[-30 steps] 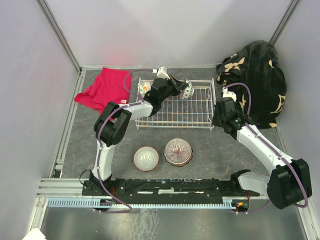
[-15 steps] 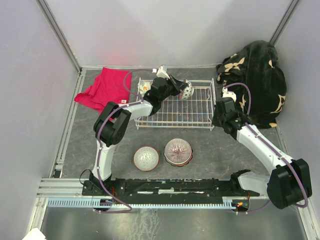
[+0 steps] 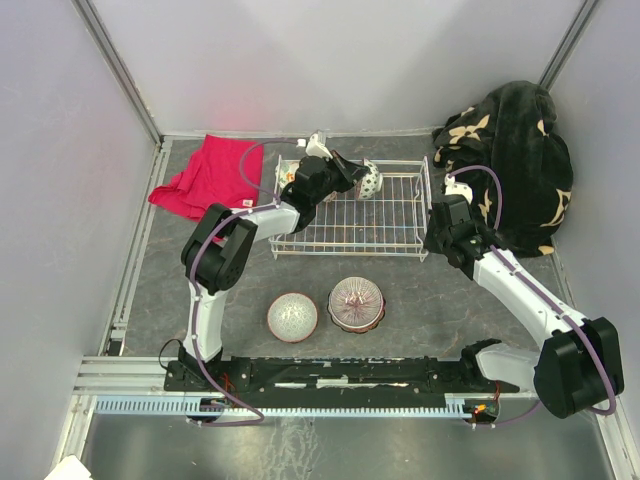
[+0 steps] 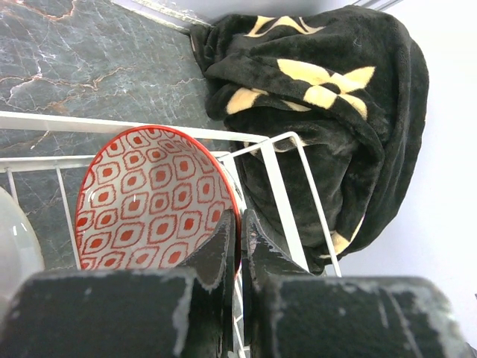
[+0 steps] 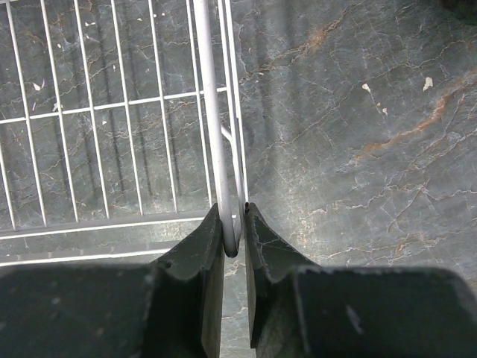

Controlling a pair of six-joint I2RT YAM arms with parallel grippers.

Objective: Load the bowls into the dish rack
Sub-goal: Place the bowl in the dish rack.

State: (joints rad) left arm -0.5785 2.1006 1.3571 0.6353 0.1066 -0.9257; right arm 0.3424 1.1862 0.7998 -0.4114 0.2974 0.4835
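Quick rundown, everything placed relative to the dish rack [image 3: 372, 226].

The rack sits on the dark marbled table [image 3: 430, 300], toward the far wall. It's a white wire basket with a grid floor, and most of that floor is bare. The 1 bowl I can be sure is in it is the red-patterned bowl [image 3: 369, 181] [image 4: 149, 201]. It's tipped up on its edge by the rack's far side, about halfway along. The left gripper [image 3: 349, 172] [image 4: 240, 224] is over the rack's far side, with its 2 fingers pinched on that bowl's rim. I can't tell whether the bowl's lower edge is touching the grid. In the left wrist view a pale rounded shape [image 4: 13, 246] sits just beside the bowl, cut off by the frame edge, so I can't say what it is.

The right gripper [image 3: 432, 238] [image 5: 234, 216] is at the rack's right end. Its fingers are pressed onto the rim wire at the near-right corner, with the wire caught between the tips.

2 more bowls sit on the table on the near side of the rack, side by side and just about touching. 1 is a white speckled bowl [image 3: 293, 316] standing upright, and the other is a pink-purple bowl [image 3: 357, 303] to its right.

A red cloth [image 3: 205, 178] lies off the rack's left end, and a black blanket [image 3: 515, 160] with yellow shapes is heaped past its right end.
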